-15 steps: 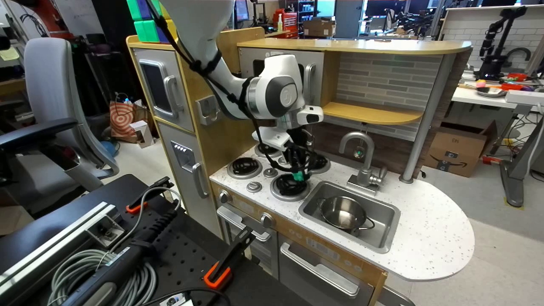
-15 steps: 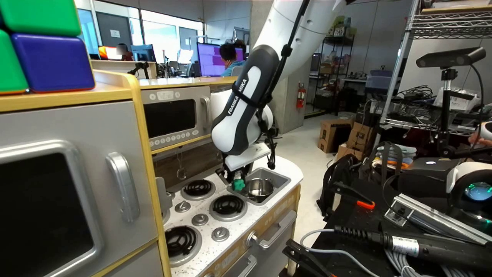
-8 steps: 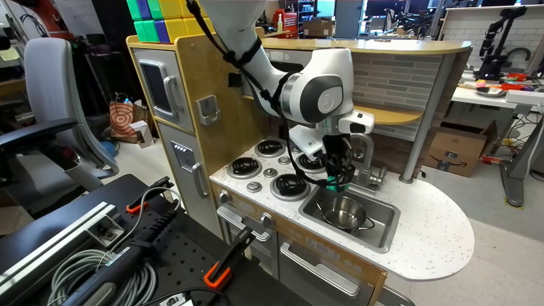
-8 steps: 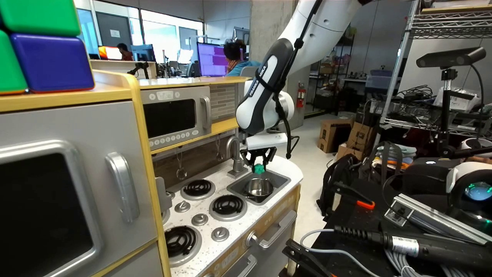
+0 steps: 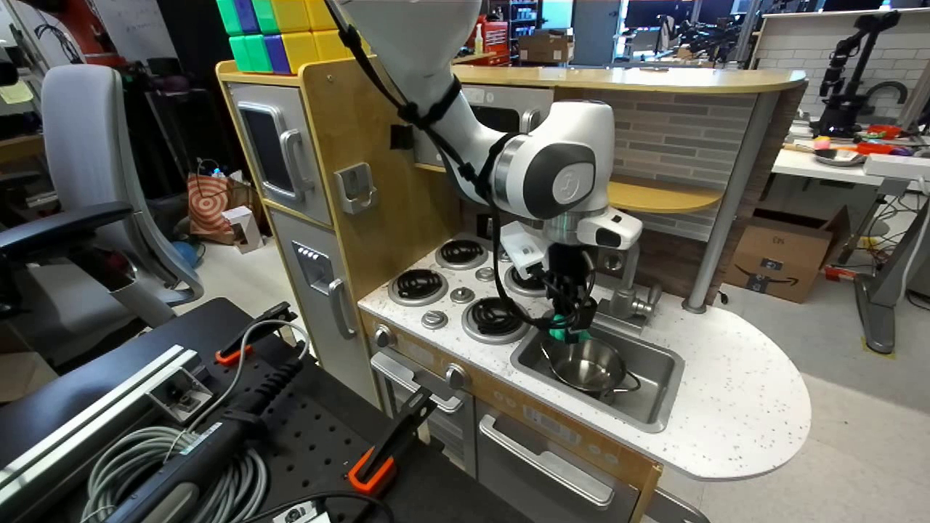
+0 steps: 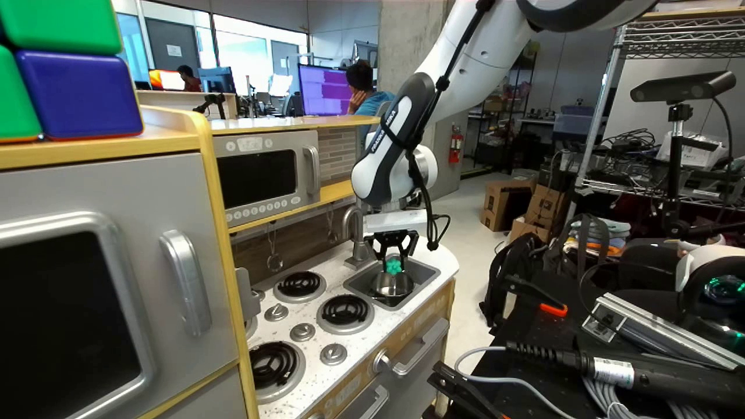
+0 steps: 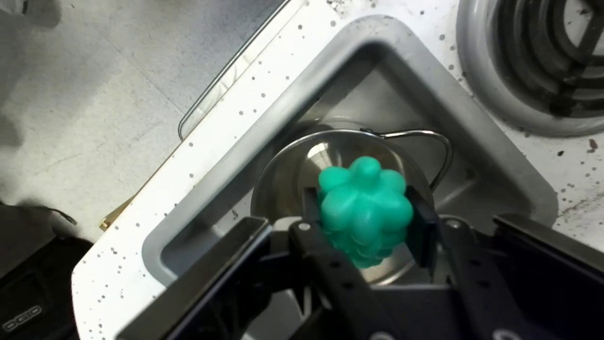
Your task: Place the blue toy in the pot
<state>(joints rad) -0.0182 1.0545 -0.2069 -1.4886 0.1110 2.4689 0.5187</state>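
Toy (image 7: 365, 208), teal-green and covered in rounded lobes, hangs over the mouth of the pot (image 5: 596, 370). The tool (image 6: 393, 267) is clamped on it, its fingers (image 7: 423, 226) bearing on opposite sides. In the wrist view the toy overlies the pot's opening and hides part of the interior; whether its lower end lies beneath the rim cannot be told. In both exterior views the tool points downward from the arm (image 6: 474, 64). The pot, of shiny metal, sits inside the sink (image 5: 667, 396), and a wire handle (image 7: 417, 132) projects from it. The sink is grey, rectangular and set into a white, dark-speckled worktop (image 5: 734, 378). A tap (image 5: 623, 301) rises at the edge of the sink, its spout partly hidden by the arm in an exterior view. Just beside the sink lies a burner (image 5: 496, 317) with a black coil, one of several on the worktop; grey knobs (image 5: 434, 319) stand among them. In an exterior view, a microwave (image 6: 259, 177) with a dark window appears above the worktop, and coloured blocks (image 5: 299, 52) rest on top of a cabinet (image 5: 345, 123) in both exterior views.
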